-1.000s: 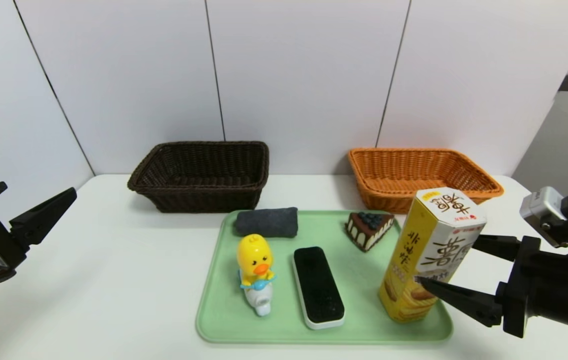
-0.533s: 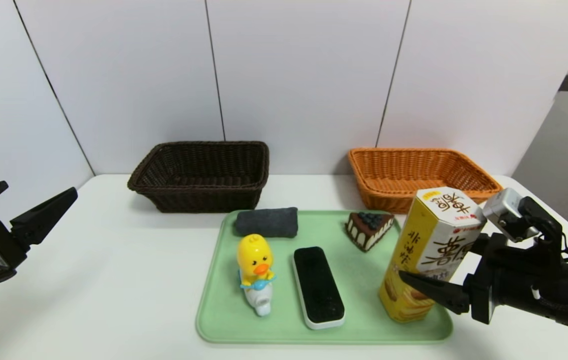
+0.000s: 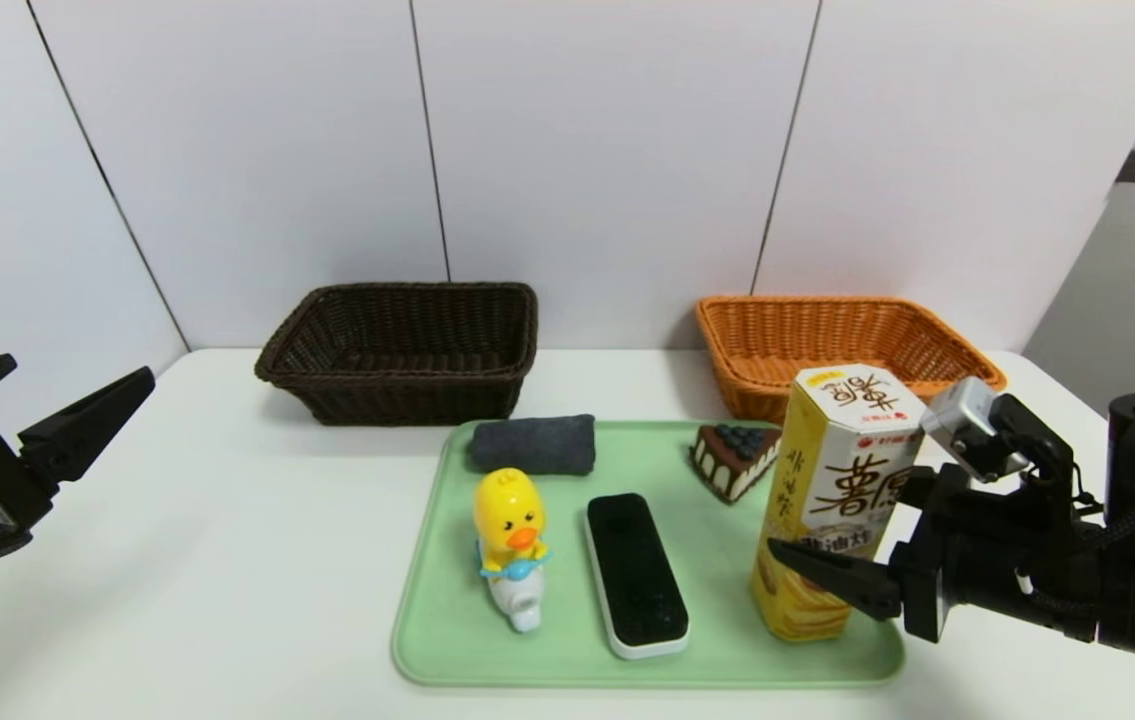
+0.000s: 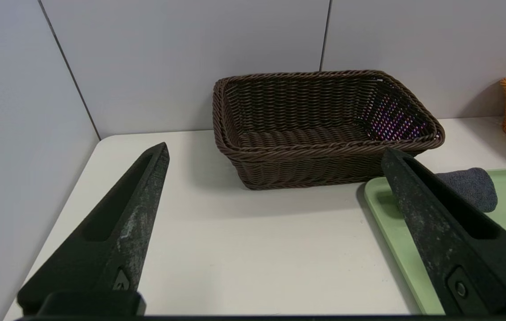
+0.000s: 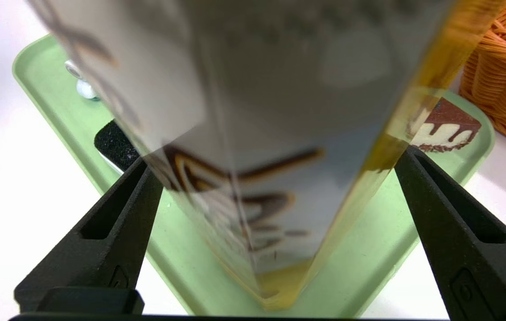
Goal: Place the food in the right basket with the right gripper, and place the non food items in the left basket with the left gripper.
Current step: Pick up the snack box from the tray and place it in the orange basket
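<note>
The food is a tall yellow-and-white snack box (image 3: 842, 500) and a chocolate cake wedge (image 3: 737, 458), both on the green tray (image 3: 447, 640). My right gripper (image 3: 842, 515) reaches in from the right; its open fingers straddle the snack box (image 5: 257, 133), which still stands on the tray. The non food items lie on the tray too: yellow duck toy (image 3: 509, 530), dark grey rolled cloth (image 3: 533, 444), black-topped eraser (image 3: 635, 572). The left gripper (image 3: 75, 372) hangs open at the table's far left, holding nothing. Both the dark brown left basket (image 3: 397, 395) and the orange right basket (image 3: 777, 395) look empty.
Both baskets stand at the back by the white wall. The orange basket (image 5: 502, 89) is just behind the snack box and the cake (image 5: 444, 127). Bare white table lies between my left gripper (image 4: 275, 150), the dark basket (image 4: 324, 165) and the tray edge (image 4: 395, 227).
My right gripper has slid left around the snack box and begun closing on it. The box has turned, straightened up and shifted slightly left. The left arm has barely moved.
</note>
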Available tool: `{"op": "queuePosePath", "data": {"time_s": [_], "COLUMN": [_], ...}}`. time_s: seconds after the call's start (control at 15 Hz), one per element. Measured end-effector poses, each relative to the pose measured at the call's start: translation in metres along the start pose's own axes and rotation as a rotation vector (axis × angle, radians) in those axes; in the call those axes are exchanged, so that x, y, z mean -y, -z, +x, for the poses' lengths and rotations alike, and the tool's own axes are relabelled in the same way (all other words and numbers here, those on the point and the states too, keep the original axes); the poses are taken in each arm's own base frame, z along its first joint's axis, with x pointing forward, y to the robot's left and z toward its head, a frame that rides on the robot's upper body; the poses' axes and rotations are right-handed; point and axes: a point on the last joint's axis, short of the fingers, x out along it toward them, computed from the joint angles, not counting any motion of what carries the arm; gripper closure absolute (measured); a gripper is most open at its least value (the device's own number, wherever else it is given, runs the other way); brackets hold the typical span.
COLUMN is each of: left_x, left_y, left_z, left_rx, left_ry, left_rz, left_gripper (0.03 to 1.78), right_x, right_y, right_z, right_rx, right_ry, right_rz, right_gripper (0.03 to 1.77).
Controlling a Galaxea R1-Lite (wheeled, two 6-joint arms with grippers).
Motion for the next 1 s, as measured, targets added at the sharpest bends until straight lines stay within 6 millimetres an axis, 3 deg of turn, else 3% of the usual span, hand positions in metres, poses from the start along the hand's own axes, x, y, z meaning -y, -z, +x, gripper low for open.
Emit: {"op": "queuePosePath", "data": {"time_s": [0.2, 0.47, 1.0], "left_x": [0.0000, 0.0001, 0.0003], "left_y": [0.0000, 0.0009, 0.0016], "left_z": [0.0000, -0.0006, -0.0032], "left_rx": [0.000, -0.002, 0.000], "left_ry": [0.000, 0.000, 0.000], "left_rz": [0.000, -0.001, -0.002], "left_gripper": [0.12, 0.12, 0.12], "right_x": [-0.0016, -0.0028, -0.0036], "right_y": [0.0010, 0.0026, -0.0008], "right_z": [-0.0015, -0.0028, -0.0061], "right_rx": [-0.003, -0.008, 0.011], "right_ry": [-0.005, -0.005, -0.003], "right_rz": [0.001, 0.005, 0.001], "right_gripper": [0.63, 0.91, 0.96]}}
